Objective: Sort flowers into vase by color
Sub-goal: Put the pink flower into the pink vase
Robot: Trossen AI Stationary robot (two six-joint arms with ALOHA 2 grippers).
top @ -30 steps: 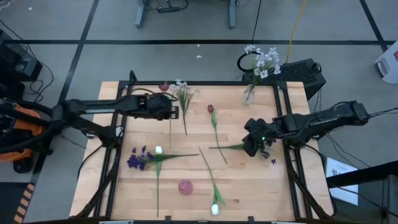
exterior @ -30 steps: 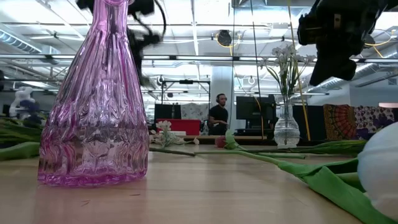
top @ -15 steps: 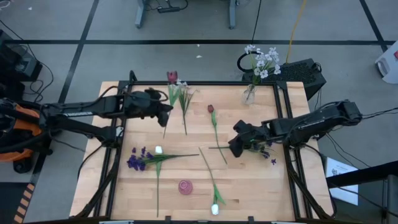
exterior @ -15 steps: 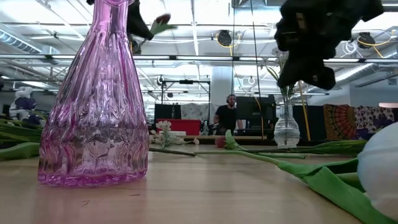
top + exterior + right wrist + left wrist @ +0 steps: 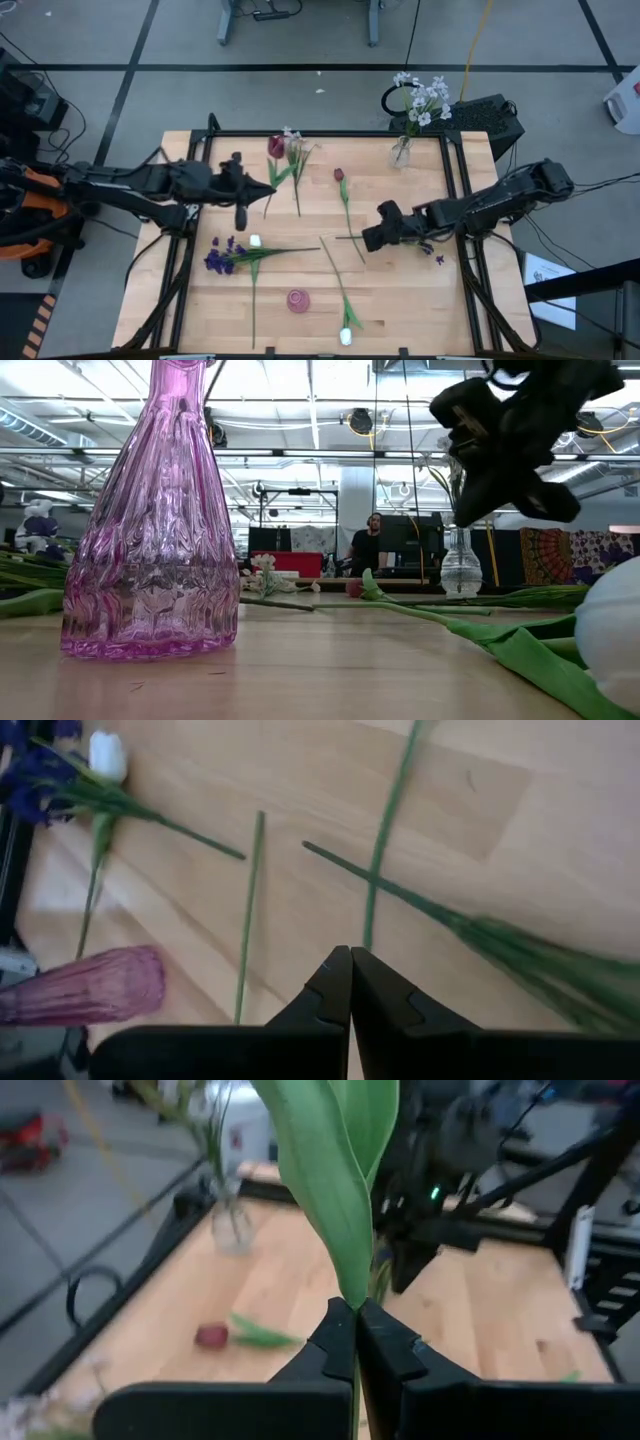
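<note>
Table (image 5: 400, 290) pale matt wood; pink vase (image 5: 155, 520) ribbed glossy glass; fingers (image 5: 390, 1355) of the left gripper matt black plastic.

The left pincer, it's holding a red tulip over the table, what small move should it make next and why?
Probably carry the stem toward the pink vase. The left pincer is shut on the dark red tulip, held up over the table's far left part, while that vase stands near the front edge, apart from it. The right pincer, shut and empty, hovers above loose stems at mid-right.
</note>
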